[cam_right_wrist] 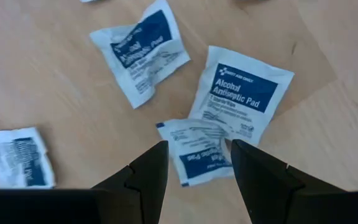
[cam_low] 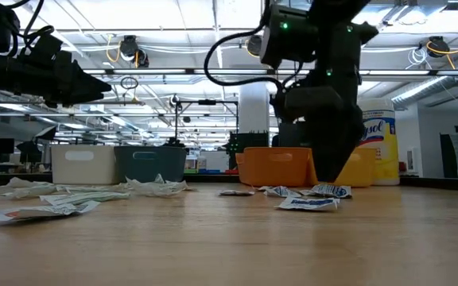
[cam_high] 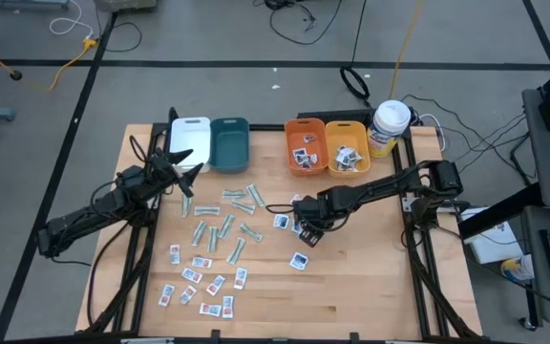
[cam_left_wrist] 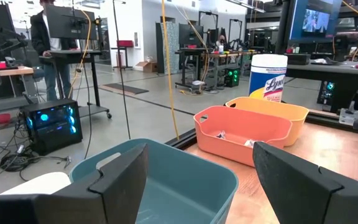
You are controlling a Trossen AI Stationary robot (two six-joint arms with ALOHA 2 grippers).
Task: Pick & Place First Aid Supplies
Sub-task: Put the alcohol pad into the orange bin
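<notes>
Many small flat packets lie on the wooden table: pale-green strips (cam_high: pixel 222 225), white ones with red print (cam_high: pixel 199 282), and white ones with blue print (cam_high: pixel 299 260). My right gripper (cam_high: pixel 308 226) is low over the blue-print group, open. In the right wrist view its fingertips (cam_right_wrist: pixel 197 149) stand on either side of a crumpled blue-print packet (cam_right_wrist: pixel 197 155), beside an "Alcohol Antiseptic Pad" packet (cam_right_wrist: pixel 244 99). My left gripper (cam_high: pixel 184 158) hangs open near the white and teal bins (cam_left_wrist: pixel 166 186), holding nothing.
Four bins stand in a row at the far side: white (cam_high: pixel 189 139), teal (cam_high: pixel 229 143), orange (cam_high: pixel 304 148) and yellow-orange (cam_high: pixel 349 148), the last two with packets inside. A white canister (cam_high: pixel 390 124) stands at the far right corner. A person stands in the room beyond (cam_left_wrist: pixel 48 37).
</notes>
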